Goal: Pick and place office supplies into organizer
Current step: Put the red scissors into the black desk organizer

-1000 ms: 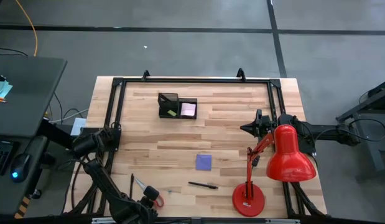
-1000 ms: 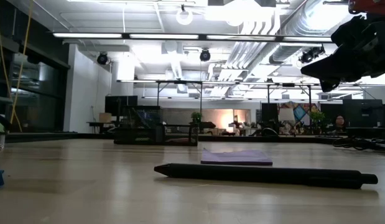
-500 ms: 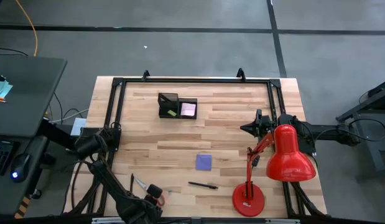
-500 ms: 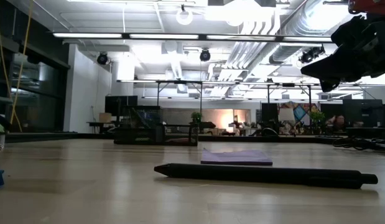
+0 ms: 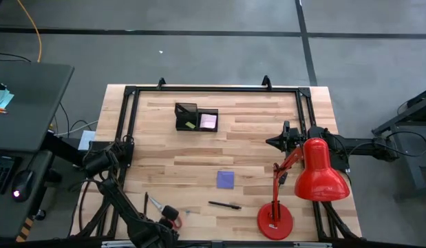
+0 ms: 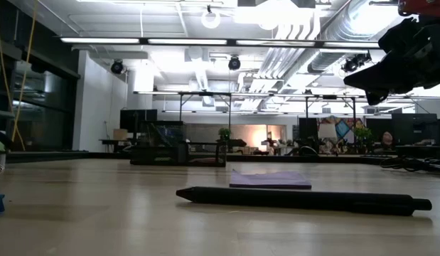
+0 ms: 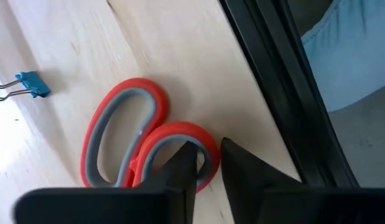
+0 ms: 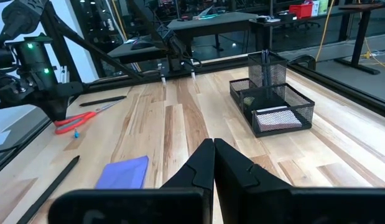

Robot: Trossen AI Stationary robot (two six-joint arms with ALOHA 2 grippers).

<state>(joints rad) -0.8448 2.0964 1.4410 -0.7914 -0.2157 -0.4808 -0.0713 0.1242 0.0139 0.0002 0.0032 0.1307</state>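
Note:
The red-handled scissors (image 5: pixel 173 220) lie flat near the table's near left corner, blades (image 5: pixel 153 202) pointing toward the far edge. My left gripper (image 7: pixel 209 155) stands at their handles, shut on one ring. My right gripper (image 5: pixel 271 142) hovers shut at the table's right side, touching nothing. The black mesh organizer (image 5: pixel 197 117) stands near the far edge, with a pink pad (image 5: pixel 208 122) and a small yellowish piece (image 5: pixel 190 125) inside. A purple pad (image 5: pixel 226 179) and a dark pen (image 5: pixel 224 204) lie flat mid-table. My left gripper has the rim of one handle ring (image 7: pixel 209 167) of the scissors pinched between its two fingers, one finger (image 7: pixel 183 163) inside the ring and the other (image 7: pixel 242 168) outside it. The fingers come from above. The scissors lie flat on the table.
A large red desk lamp (image 5: pixel 316 172) stands at the near right, its base (image 5: pixel 274 222) beside the pen. A blue binder clip (image 7: pixel 32 84) lies near the scissors. A second dark pen (image 5: pixel 145 200) lies by the blades. The black metal frame (image 7: pixel 285 81) runs along the table's edge.
My left arm has shifted slightly at the scissors' handles. The scissors lie where they were.

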